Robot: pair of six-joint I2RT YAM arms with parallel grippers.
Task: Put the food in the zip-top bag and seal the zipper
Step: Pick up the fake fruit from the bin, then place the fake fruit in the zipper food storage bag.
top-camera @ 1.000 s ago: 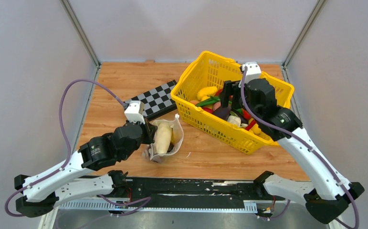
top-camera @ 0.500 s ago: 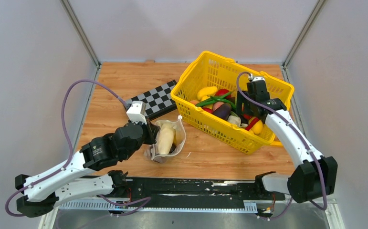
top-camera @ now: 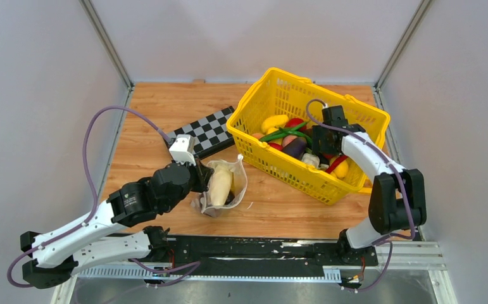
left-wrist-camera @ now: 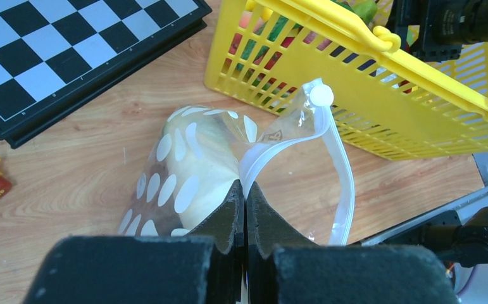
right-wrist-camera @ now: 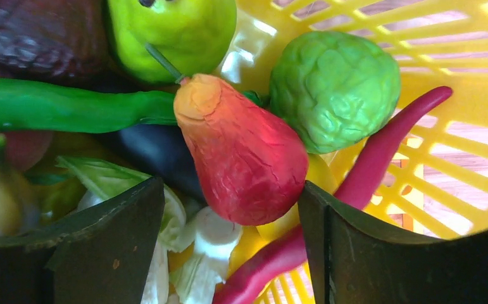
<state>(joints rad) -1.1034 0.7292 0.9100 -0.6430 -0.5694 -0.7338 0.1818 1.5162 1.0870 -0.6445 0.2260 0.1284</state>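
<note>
This looks like a robotics lab test cell. Plain pale wall panels [top-camera: 260, 31] set in aluminium posts [top-camera: 105, 41] box in a small wooden worktop [top-camera: 165, 114] on three sides. A left arm [top-camera: 89, 225] and a right arm [top-camera: 390, 190], both white and black, are bolted to a black rail [top-camera: 260, 248] at the near edge, with purple cables [top-camera: 89, 158] looping off them. The goods are props: toy fruit and vegetables [top-camera: 273, 121] in a yellow basket [top-camera: 304, 174], beside a checkerboard [top-camera: 206, 132].

The zip-top bag [left-wrist-camera: 184, 158] is glossy clear plastic, the basket [top-camera: 292, 166] smooth plastic, the table [top-camera: 165, 107] matt wood.
</note>
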